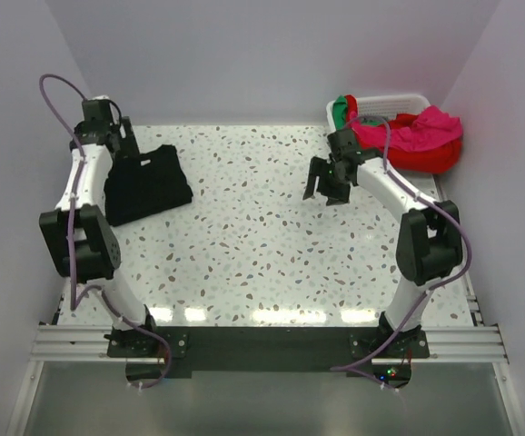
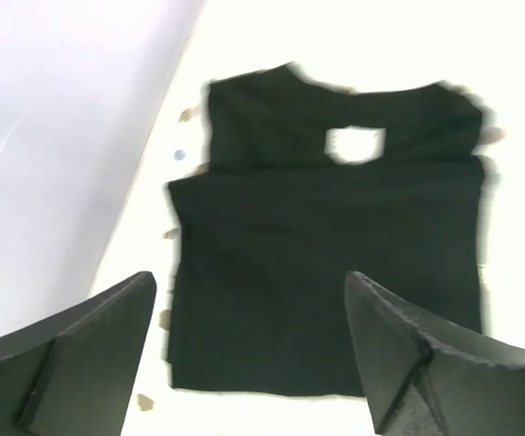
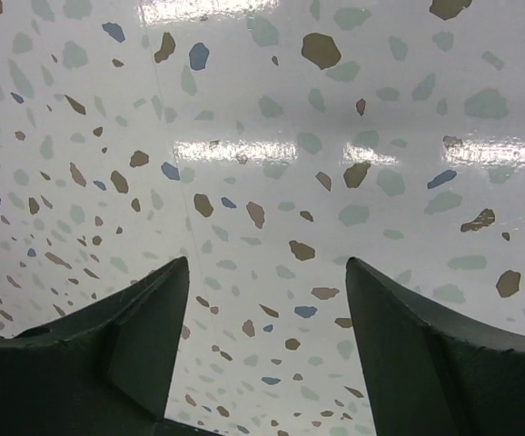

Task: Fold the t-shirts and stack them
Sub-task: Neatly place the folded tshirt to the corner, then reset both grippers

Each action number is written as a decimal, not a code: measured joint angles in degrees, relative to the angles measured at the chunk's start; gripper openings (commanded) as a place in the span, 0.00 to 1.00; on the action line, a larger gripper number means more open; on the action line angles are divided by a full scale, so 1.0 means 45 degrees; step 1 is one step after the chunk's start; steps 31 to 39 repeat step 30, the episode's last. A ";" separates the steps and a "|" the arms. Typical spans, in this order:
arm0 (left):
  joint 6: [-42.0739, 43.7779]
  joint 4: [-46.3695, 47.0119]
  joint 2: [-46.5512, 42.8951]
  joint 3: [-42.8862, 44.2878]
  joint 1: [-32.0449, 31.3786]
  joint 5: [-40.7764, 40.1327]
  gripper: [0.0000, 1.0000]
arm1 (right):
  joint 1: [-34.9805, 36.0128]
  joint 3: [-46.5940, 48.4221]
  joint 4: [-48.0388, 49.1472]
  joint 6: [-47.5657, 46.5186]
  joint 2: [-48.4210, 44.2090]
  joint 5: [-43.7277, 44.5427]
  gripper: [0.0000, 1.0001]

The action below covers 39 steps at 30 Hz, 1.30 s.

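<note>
Black t-shirt (image 2: 335,245) lies folded on the bench (image 1: 262,254), far left. Left end effector (image 2: 249,300) hangs released above it; right end effector (image 3: 267,282) is released too, holding nothing. The other t-shirts (image 1: 417,136) are heaped in the basket (image 1: 390,97) (limp, light, will sag), so pinch a collar or hem.

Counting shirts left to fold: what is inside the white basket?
A magenta-pink shirt over a red shirt, green cloth at the basket's left end; anything underneath is covered.
</note>
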 measured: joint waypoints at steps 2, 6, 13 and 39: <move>-0.0136 0.0427 -0.1345 -0.0695 -0.1073 -0.0155 0.95 | 0.0000 -0.0447 0.0272 -0.0053 -0.0583 0.0073 0.74; -0.0432 0.1647 -0.3575 -0.2453 -0.4401 -0.0185 0.97 | 0.0000 -0.1511 0.0894 -0.0209 -0.1841 0.0398 0.75; -0.1258 0.3225 -0.6460 -0.5595 -0.7664 0.0500 1.00 | 0.0000 -0.3230 0.1972 -0.0515 -0.4376 0.1229 0.76; -0.2919 0.4187 -0.8845 -0.7456 -0.7456 0.0860 1.00 | 0.0015 -0.4896 0.2793 -0.1399 -0.7023 0.1909 0.80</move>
